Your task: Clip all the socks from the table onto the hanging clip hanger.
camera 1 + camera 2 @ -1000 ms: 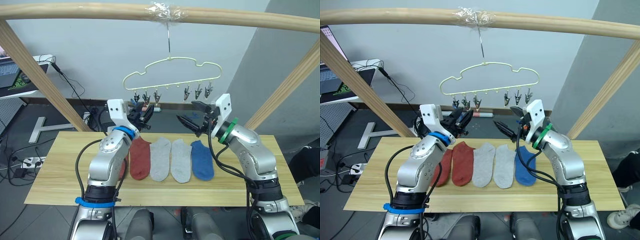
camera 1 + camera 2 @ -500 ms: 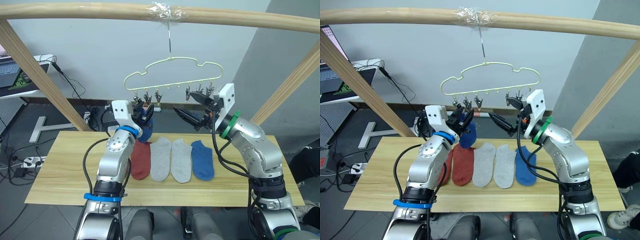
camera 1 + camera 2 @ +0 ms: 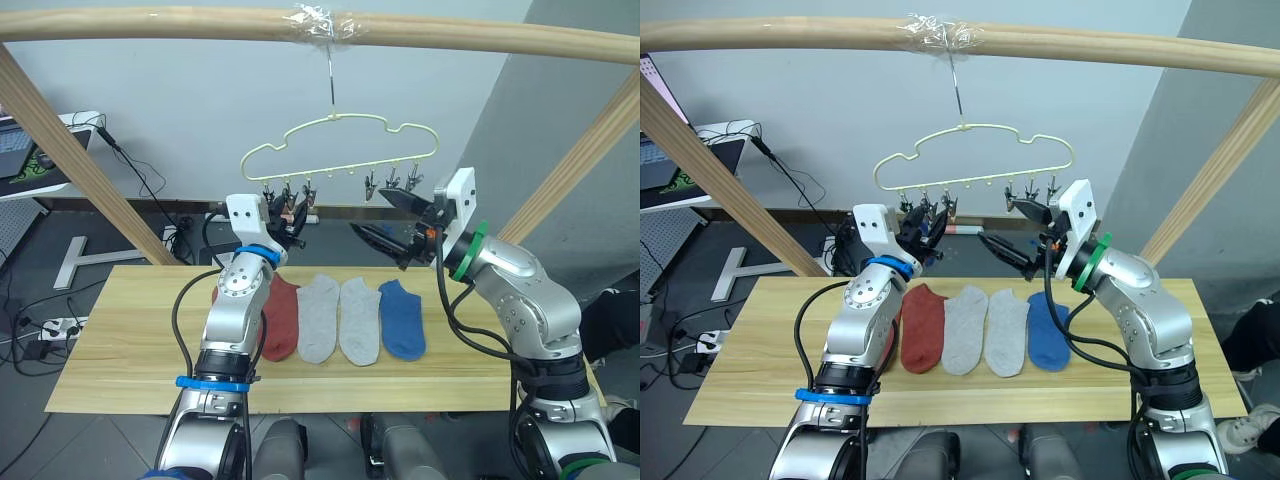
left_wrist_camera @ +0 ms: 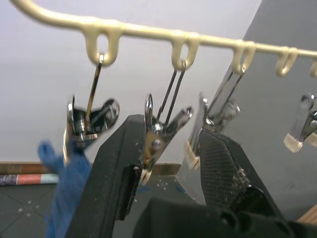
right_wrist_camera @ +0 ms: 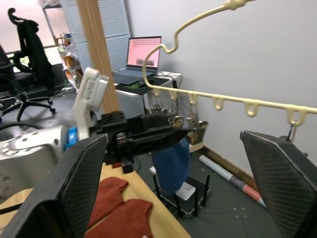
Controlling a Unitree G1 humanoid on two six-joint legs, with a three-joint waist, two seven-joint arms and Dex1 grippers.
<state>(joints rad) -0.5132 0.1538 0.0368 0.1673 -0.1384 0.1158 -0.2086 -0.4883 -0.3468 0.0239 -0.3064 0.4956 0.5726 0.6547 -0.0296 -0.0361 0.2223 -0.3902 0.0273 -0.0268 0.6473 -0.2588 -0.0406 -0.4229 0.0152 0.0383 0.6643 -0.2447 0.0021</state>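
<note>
One blue sock (image 5: 171, 158) hangs from a clip at the nine o'clock end of the clip hanger (image 3: 340, 150), the left end effector (image 4: 171, 163) and right end effector (image 3: 390, 222) both spread apart, while five socks (image 3: 340, 320) wait on the desk (image 3: 120, 350).

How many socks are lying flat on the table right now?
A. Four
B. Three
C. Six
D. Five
D. On the table lie two rust-red socks, one of them partly behind the left arm, two grey socks and one blue sock; the other blue sock hangs up at the hanger by the left end effector.
</note>
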